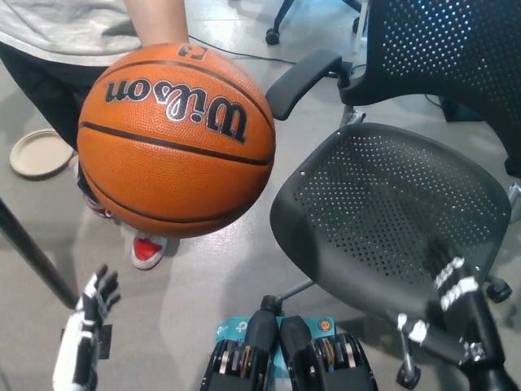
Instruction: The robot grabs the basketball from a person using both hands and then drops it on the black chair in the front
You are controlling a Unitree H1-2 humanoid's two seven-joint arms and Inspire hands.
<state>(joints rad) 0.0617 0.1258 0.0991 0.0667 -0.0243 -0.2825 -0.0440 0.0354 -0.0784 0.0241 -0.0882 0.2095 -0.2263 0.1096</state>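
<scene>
Chair (391, 220), black with a perforated seat, fills the right half of the head view, its mesh backrest at the upper right and one armrest reaching toward the top middle. Basketball (177, 140), orange with Wilson lettering, is held up at the upper left by a person's forearm (157, 20) coming down from the top edge; it is beside the chair seat, not over it, and neither robot hand touches it. A red shoe (148, 252) shows on the grey floor (220, 277) just under the ball, a round beige plate (39, 154) at the far left. The white left hand (91, 314) sits low at the lower left, fingers spread and empty. The black right hand (453, 281) is raised over the seat's front right edge, fingers apart, holding nothing
</scene>
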